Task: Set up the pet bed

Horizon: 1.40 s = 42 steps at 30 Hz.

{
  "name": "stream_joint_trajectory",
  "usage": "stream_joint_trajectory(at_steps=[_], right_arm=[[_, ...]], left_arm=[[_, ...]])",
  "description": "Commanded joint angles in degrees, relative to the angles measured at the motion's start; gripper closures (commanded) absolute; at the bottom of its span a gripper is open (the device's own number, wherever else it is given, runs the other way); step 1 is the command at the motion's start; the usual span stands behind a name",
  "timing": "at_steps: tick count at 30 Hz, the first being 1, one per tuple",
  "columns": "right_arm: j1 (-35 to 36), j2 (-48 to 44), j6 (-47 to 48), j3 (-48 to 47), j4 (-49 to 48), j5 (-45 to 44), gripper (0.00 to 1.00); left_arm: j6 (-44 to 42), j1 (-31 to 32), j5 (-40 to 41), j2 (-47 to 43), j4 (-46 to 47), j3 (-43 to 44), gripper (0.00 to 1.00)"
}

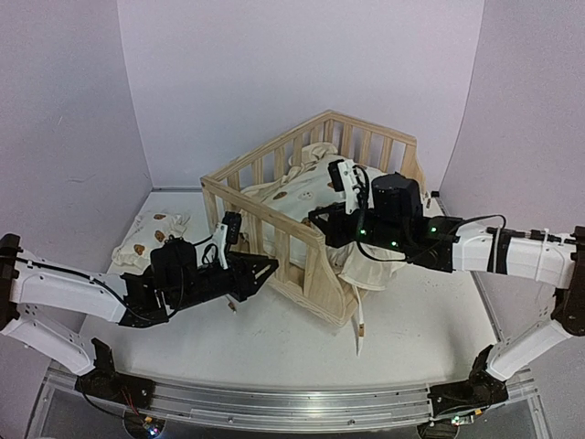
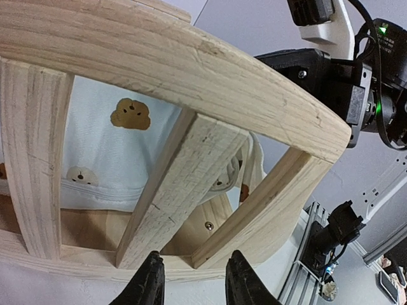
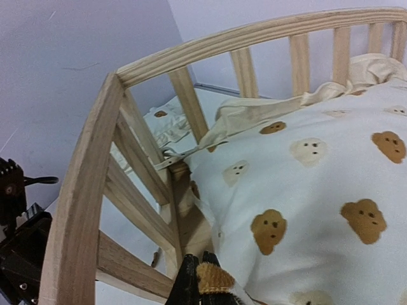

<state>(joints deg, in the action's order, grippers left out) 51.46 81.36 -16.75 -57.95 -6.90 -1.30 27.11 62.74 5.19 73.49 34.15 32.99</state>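
Mid-table, set at a diagonal: the pet bed frame in light pine. Curved top rail over flat upright slats on three sides, fourth side open toward the near right. Visible grain and small scuffs on the wood up close.

Inside the frame: the cushion, cream with tan and pale bear faces and a ruffled edge. Bunched high against the back rail, not lying flat, and spilling out over the open side. One tie hanging down from that spill onto the table; another caught between slats at a corner, seen from the right wrist.

Outside the frame, flat on the table to the left: the small matching pillow, well apart from the cushion.

Left gripper high at the frame's outer side, well above the bottom rail; fingers apart, with the rail's foot showing in the gap.

Right gripper inside the frame, over the cushion; fingers pinched together on a fold of bear-print fabric.
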Motion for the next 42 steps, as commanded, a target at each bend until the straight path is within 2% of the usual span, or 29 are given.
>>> stream_joint_trajectory(at_steps=[1,5,11,19,22,26,29,31,33,35,38,42], right_arm=[[0.1,1.2,-4.6,-3.6,-1.6,13.5,1.0],[0.1,0.0,-13.6,-0.9,-0.8,17.2,1.0],[0.1,-0.9,-23.9,2.1,0.7,17.9,1.0],[0.1,0.9,-35.8,6.9,-8.0,20.5,1.0],[0.1,2.0,-38.8,7.3,-11.1,21.7,1.0],[0.1,3.7,-39.6,7.0,-12.3,19.7,1.0],[0.2,3.0,-33.5,8.1,-12.5,10.9,1.0],[0.2,2.4,-29.5,9.3,-13.5,4.9,1.0],[0.1,2.2,-29.7,11.9,-19.5,3.5,1.0],[0.1,3.1,-33.4,12.0,-24.3,6.4,1.0],[0.2,4.1,-41.8,9.6,-24.8,14.3,1.0],[0.5,2.3,-49.9,10.9,-25.6,16.3,1.0]], left_arm=[[-0.2,0.3,-0.5,1.1,3.4,3.7,0.68],[-2.3,0.3,-2.7,3.6,3.6,5.1,0.67],[-5.0,0.6,-5.0,6.3,6.8,5.8,0.63],[-5.9,2.5,-4.4,9.6,11.9,6.0,0.62],[-4.5,2.6,-1.7,11.2,12.1,6.6,0.65],[-2.9,2.6,1.6,12.8,12.2,7.5,0.69],[-0.3,2.7,4.4,13.5,12.4,7.4,0.78],[0.4,2.8,6.0,13.7,12.6,7.0,0.8],[0.5,3.0,6.7,13.5,13.0,6.3,0.81],[-0.3,3.3,7.6,12.6,13.0,5.7,0.8],[-1.6,3.4,9.9,10.1,13.0,3.7,0.79],[-3.6,3.3,11.6,7.2,13.0,1.8,0.79]])
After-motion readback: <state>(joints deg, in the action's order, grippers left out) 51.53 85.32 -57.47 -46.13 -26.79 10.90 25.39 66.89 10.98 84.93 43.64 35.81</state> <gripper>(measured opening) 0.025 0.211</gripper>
